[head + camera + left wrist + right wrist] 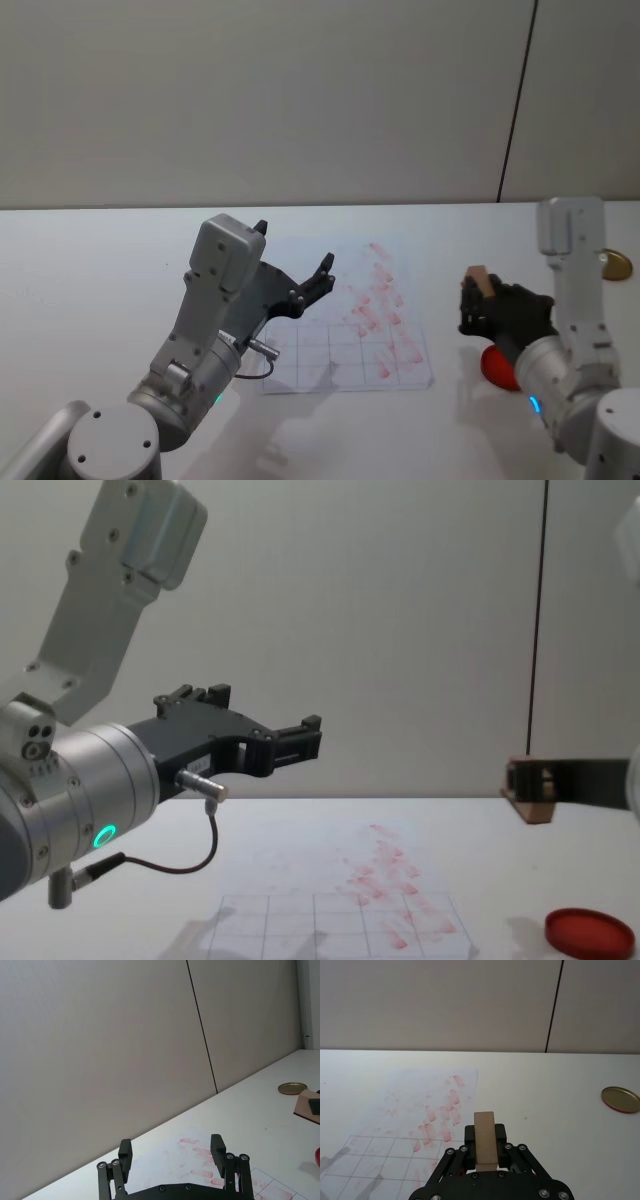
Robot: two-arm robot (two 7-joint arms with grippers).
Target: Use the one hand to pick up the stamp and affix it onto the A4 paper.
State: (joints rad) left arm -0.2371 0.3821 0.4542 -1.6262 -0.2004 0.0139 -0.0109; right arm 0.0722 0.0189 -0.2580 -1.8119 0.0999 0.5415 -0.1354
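The stamp (478,276), a small tan wooden block, is held above the table right of the A4 paper (330,350), with my right gripper (477,296) shut on it. In the right wrist view the stamp (484,1122) stands upright between the black fingers (500,1132), and the A4 paper (380,1155) with red marks lies ahead to one side. From the chest, the stamp (536,802) hangs well above the table. My left gripper (294,247) hovers open over the paper's left part, nothing between its fingers (216,1142).
A red round ink pad (497,366) sits on the table below my right gripper, also seen low in the chest view as the ink pad (590,932). A gold round lid (614,265) lies at the far right. The white table (90,270) meets a plain wall behind.
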